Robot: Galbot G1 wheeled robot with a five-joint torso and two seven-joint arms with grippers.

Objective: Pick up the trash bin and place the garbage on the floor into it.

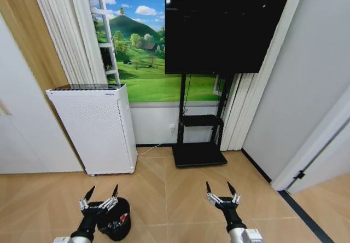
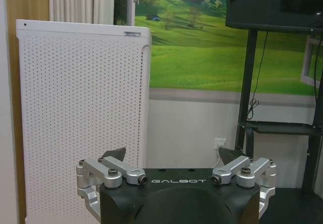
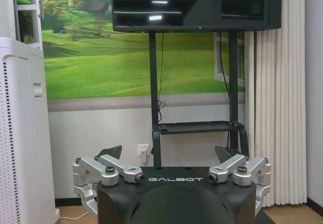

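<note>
The trash bin [image 1: 117,224], a small round black mesh basket, stands on the floor [image 1: 180,199] at the bottom left of the head view, partly behind my left arm. A small red-and-white piece of garbage [image 1: 123,219] shows inside its mouth. My left gripper [image 1: 104,188] [image 2: 172,156] hovers open well above the height of the bin's rim, holding nothing. To the right, my right gripper [image 1: 219,185] [image 3: 169,152] is also open and empty over bare parquet. Both point toward the far wall.
A tall white perforated appliance [image 1: 98,128] [image 2: 81,108] stands ahead on the left by the wall. A black TV [image 1: 224,29] on a stand with a flat base [image 1: 198,155] is ahead in the middle. A black strip [image 1: 301,210] edges the floor on the right.
</note>
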